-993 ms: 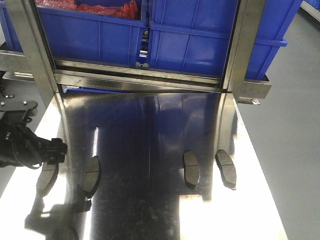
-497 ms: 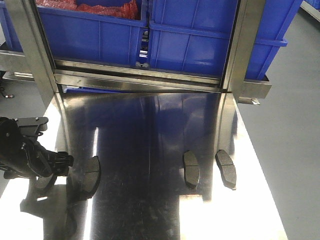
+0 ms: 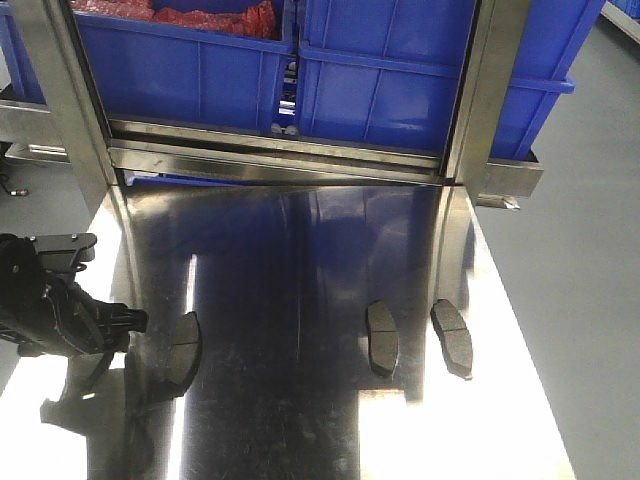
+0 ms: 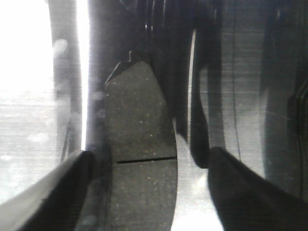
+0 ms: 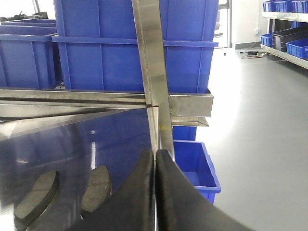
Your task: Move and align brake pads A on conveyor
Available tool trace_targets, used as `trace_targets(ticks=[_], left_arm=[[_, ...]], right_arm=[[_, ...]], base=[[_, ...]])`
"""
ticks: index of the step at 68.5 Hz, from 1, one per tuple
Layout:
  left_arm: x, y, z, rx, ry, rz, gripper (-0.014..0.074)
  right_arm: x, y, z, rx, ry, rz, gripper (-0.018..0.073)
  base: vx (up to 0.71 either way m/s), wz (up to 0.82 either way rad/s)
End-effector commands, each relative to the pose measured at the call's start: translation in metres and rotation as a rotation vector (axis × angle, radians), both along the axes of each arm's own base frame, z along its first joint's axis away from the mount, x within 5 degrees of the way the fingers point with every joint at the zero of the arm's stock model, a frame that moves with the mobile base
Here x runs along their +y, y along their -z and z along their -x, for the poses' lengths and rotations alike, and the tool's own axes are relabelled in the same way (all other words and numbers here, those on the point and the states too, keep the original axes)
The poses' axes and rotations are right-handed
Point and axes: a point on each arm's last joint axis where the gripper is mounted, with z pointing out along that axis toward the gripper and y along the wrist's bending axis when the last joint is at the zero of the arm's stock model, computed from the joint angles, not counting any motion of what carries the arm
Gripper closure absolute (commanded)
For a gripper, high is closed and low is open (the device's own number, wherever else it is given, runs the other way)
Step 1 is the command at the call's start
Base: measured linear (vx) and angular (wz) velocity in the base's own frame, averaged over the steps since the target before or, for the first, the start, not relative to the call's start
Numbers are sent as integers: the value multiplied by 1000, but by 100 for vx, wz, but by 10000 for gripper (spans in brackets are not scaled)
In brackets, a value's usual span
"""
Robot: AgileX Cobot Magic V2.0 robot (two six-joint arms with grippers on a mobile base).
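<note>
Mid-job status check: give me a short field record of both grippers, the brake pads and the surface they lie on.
Left gripper: open, fingers either side of one dark grey grooved brake pad
Right gripper: shut, empty
Other pads: three, lying flat, apart
Surface: shiny steel table
Conveyor: not in view

Large blue plastic crates (image 3: 200,80) fill the top of the front view, the upper-left one holding something red (image 3: 210,18). Before them stand two steel posts (image 3: 60,100), at upper left and upper right, joined by a steel crossbar (image 3: 280,160). Below lies a shiny steel table (image 3: 300,250) mirroring the crates. Grey floor (image 3: 590,250) runs down the right edge. In the right wrist view a small blue bin (image 5: 195,166) sits on the floor at centre right, and shelves of blue bins (image 5: 288,33) show at upper right
</note>
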Motion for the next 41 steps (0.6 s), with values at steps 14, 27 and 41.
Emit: trace_targets(ticks=[14,27,41], left_arm=[[-2,-19,-7,-90,-6,12,356],[-2,-19,-7,-90,-4,11,458],[-2,-20,-7,-93,-4,12,522]], right_arm=[[0,-1,0,-70,2,14,561],[0,-1,0,-70,2,14,561],[0,-1,0,-70,2,14,561]], base=[[0,0],[0,0],[0,0]])
